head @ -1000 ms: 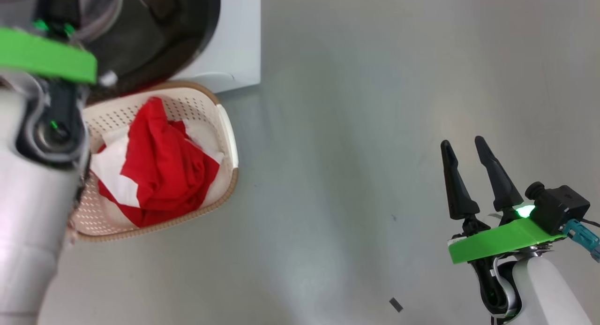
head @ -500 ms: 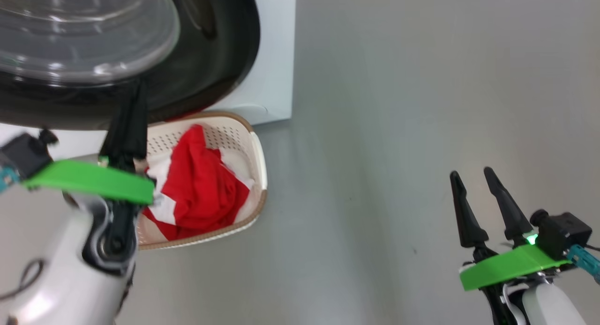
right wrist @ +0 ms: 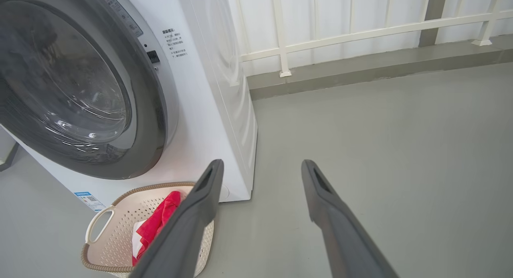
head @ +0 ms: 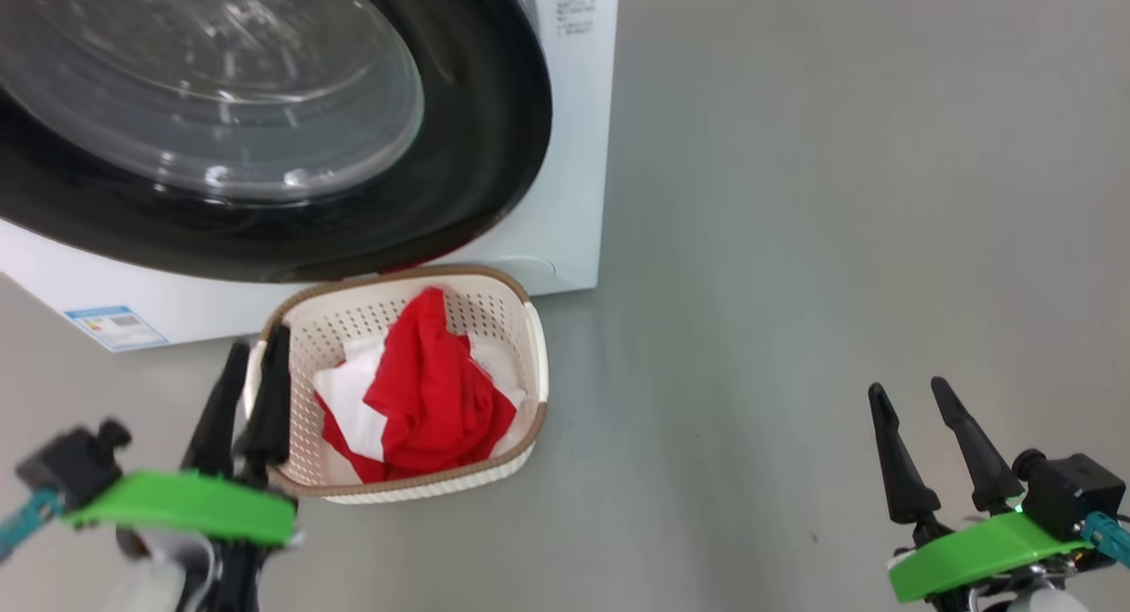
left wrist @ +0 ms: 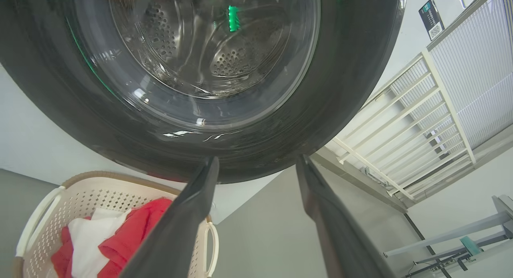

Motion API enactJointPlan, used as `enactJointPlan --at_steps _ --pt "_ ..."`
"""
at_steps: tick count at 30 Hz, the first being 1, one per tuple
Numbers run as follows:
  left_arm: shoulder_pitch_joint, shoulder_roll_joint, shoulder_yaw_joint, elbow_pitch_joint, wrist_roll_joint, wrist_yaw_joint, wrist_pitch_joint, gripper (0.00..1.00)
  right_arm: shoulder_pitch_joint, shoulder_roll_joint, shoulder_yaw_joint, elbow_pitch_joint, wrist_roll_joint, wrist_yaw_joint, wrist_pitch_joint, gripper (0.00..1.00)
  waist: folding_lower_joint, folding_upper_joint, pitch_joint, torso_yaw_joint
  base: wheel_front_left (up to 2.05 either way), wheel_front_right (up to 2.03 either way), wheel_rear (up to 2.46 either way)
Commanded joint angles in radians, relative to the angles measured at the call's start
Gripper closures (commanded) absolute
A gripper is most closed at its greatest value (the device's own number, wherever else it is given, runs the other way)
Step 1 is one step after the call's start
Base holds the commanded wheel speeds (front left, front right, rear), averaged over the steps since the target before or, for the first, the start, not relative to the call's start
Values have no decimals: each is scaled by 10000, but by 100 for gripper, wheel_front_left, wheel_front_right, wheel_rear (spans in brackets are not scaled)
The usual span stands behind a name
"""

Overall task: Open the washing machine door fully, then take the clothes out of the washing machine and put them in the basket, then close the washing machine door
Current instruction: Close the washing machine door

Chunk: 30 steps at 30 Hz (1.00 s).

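Observation:
The washing machine (head: 578, 153) stands at the upper left, and its door (head: 499, 162), black-rimmed with a bulging glass window, lies flush against its front (right wrist: 208, 109). Through the door glass (left wrist: 208, 49) I see the steel drum. The basket (head: 532, 347) sits on the floor right below the door, with the red and white clothes (head: 428, 391) lying in it. My left gripper (head: 259, 343) is open and empty just left of the basket, its fingertips under the door rim (left wrist: 352, 69). My right gripper (head: 907, 387) hangs open and empty far to the right over bare floor.
A white railing (right wrist: 360, 33) on a raised grey curb (right wrist: 360, 69) runs behind the machine. A blue sticker (head: 115, 325) marks the machine's lower front. Grey floor (head: 794, 241) stretches wide to the right of the basket and machine.
My left gripper has gone from shut to open and come down from the door to the basket's left side. The head camera has shifted, so the whole picture has moved. The right gripper stays open.

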Motion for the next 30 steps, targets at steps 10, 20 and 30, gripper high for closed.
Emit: enactJointPlan --at_steps 10,20,30 --pt "1853 40 1422 -653 1216 -65 -40 0 616 -283 100 -127 -80 65 -63 0 0 0 -920 451 0 0 0" --pt "3134 -246 2686 -1134 3567 -65 -40 0 1102 -412 40 -169 -74 65 -63 0 0 0 -1439 726 0 0 0" --pt "3993 -1187 3809 -2022 7339 -65 -40 0 1444 -398 -18 -279 -11 65 -63 0 0 0 -1746 846 0 0 0"
